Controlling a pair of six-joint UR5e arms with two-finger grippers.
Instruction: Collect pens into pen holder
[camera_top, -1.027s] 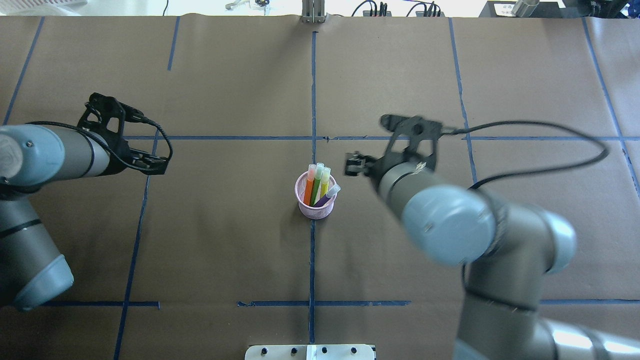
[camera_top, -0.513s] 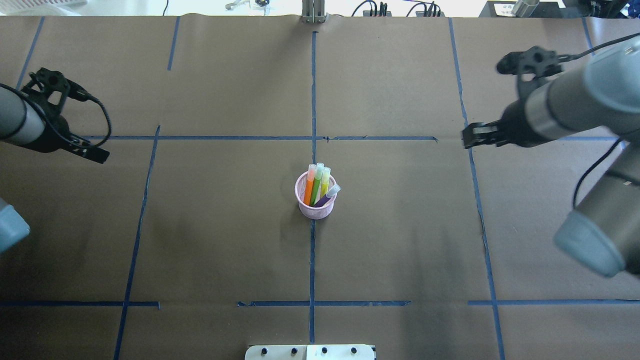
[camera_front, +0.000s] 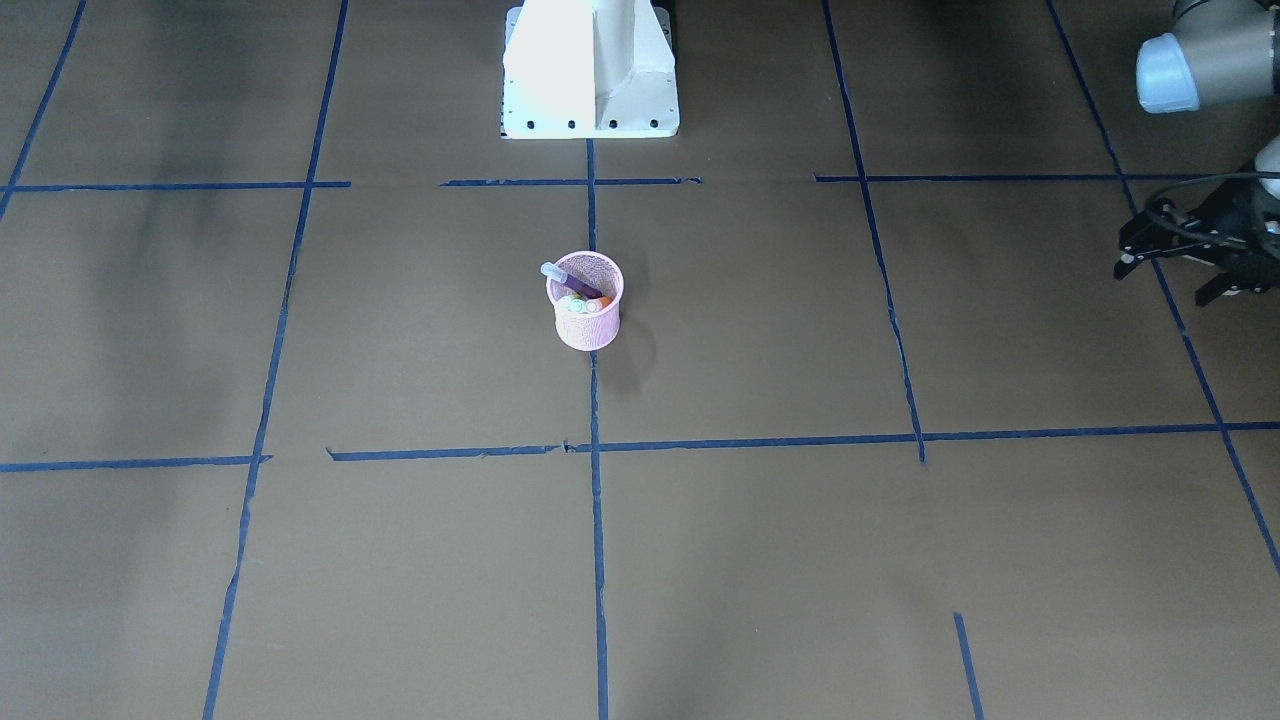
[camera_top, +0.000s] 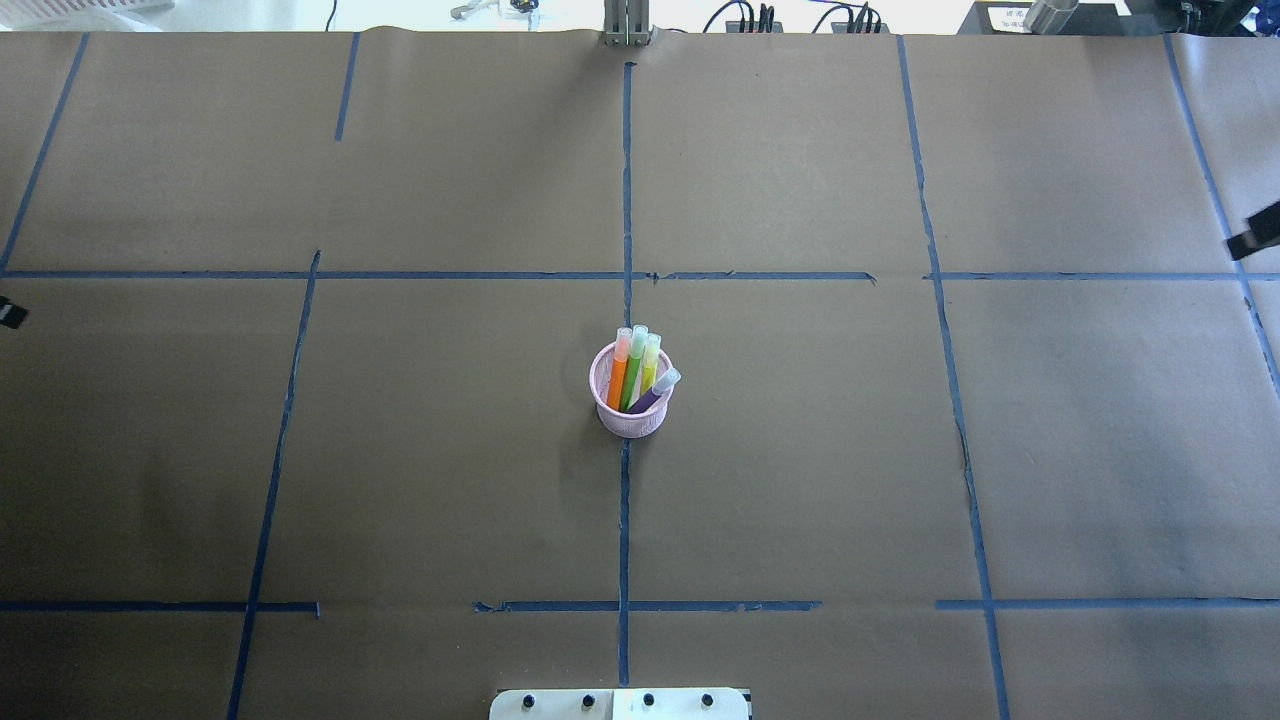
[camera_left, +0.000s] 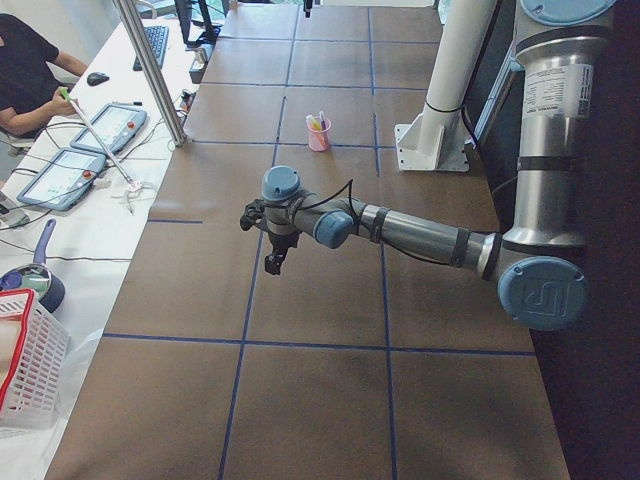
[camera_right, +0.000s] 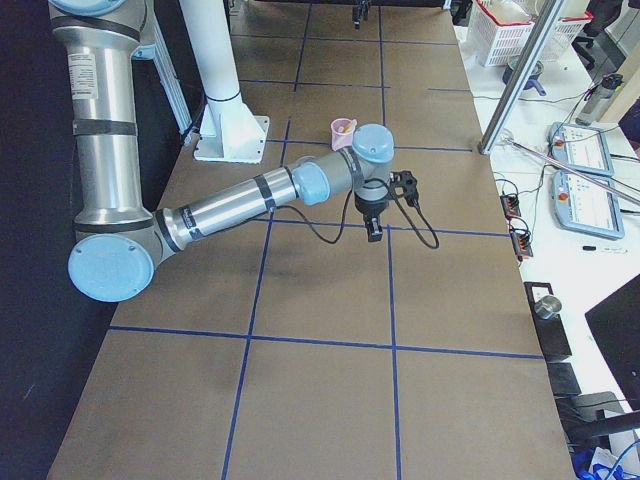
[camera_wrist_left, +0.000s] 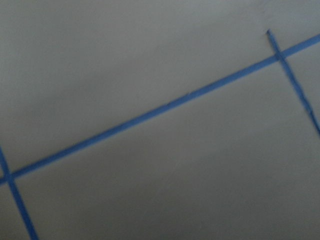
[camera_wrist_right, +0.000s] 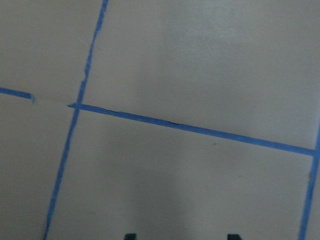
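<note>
The pink mesh pen holder (camera_top: 632, 422) (camera_front: 588, 328) stands upright on the blue centre line, small in the side views (camera_left: 319, 140) (camera_right: 342, 128). In it lean an orange pen (camera_top: 617, 378), a green pen (camera_top: 632, 374), a yellow one (camera_top: 649, 368) and a purple pen (camera_top: 650, 398) (camera_front: 578, 284), cap ends up. My left gripper (camera_front: 1162, 283) (camera_left: 272, 262) hangs far off at the table's left end, open and empty. My right gripper (camera_right: 374, 232) (camera_wrist_right: 181, 237) is far off at the right end, its tips apart over bare paper. Only slivers of either show in the overhead view.
Brown paper with blue tape lines (camera_top: 625, 520) covers the table. The white robot base (camera_front: 590, 70) sits at the robot's edge. A person (camera_left: 25, 60) with tablets sits beyond the far edge, a white basket (camera_left: 25, 370) near the left end.
Both arms have swung outward from near the pen holder to the table's two ends, nearly leaving the overhead view. The holder and pens have not moved.
</note>
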